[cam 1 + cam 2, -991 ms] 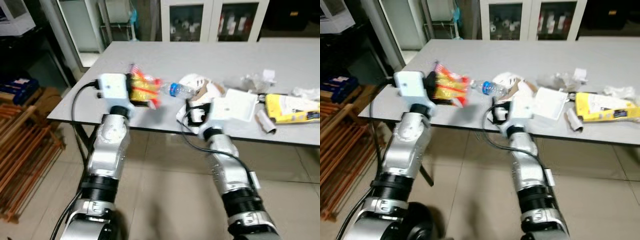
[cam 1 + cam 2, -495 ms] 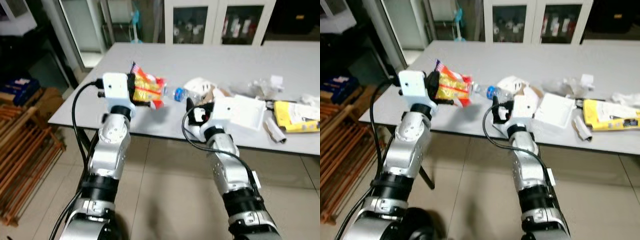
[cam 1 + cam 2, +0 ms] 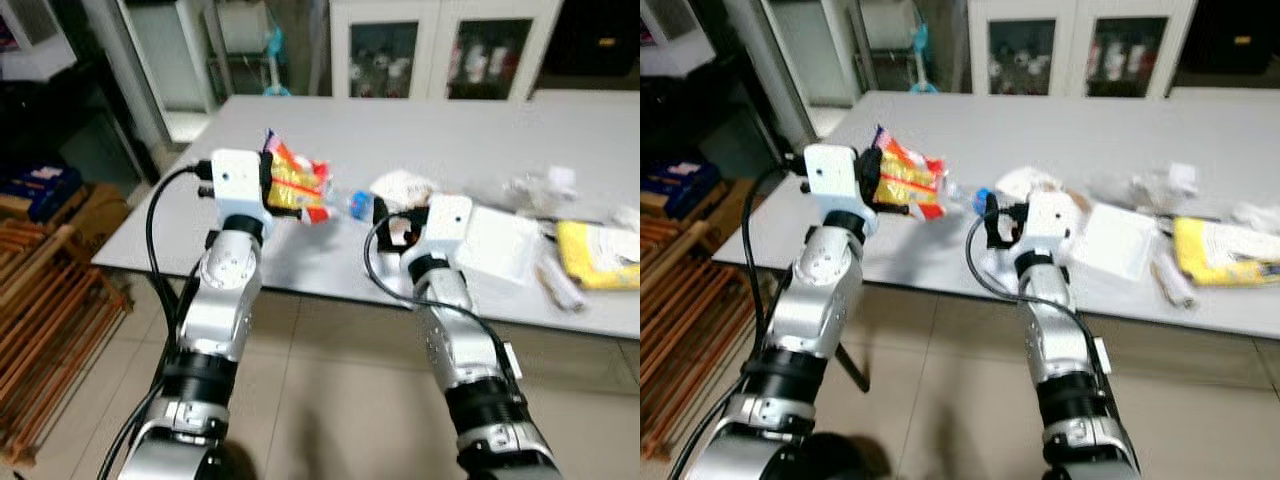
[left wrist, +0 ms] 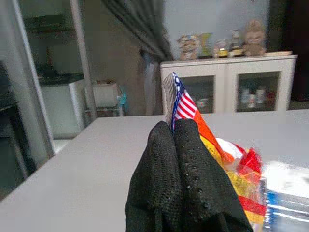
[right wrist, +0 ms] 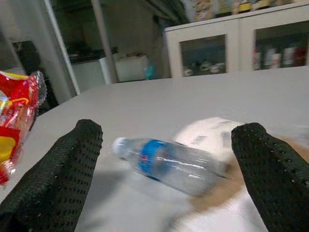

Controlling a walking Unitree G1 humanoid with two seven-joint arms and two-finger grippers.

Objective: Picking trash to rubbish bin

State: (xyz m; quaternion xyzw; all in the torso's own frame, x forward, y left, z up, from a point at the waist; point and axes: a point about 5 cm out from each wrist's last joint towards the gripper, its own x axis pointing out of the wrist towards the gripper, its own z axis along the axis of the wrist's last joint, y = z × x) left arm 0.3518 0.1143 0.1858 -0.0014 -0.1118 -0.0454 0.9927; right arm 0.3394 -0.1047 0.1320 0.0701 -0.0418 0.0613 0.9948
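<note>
The left gripper [image 4: 176, 169] is clamped on a snack bag [image 3: 297, 185], its two black fingers pressed together with the bag's striped top edge sticking up between them. The bag, red, orange and yellow, is held up off the grey table [image 3: 400, 130], above its near left part. In the left wrist view the crumpled body of the bag hangs past the fingers [image 4: 198, 179], with a bit of bottle label visible to the right of it.

The right gripper [image 5: 169, 159] is spread wide, fingers well apart and holding nothing. It hovers low over the near edge of the table, pointing at a clear plastic bottle [image 5: 169, 162] with a blue label that lies on its side between the two fingers' lines but apart from both. Behind the bottle lies a crumpled white wrapper [image 3: 403, 185].

To the right of the right gripper on the table lie a white box [image 3: 500, 245], a yellow packet [image 3: 600, 255], a small paper roll [image 3: 1173, 283] and some crumpled clear plastic [image 3: 535, 185]. A white cabinet [image 3: 440, 45] with glass doors stands beyond the table, and wooden slats [image 3: 50, 300] sit on the floor to the left.
</note>
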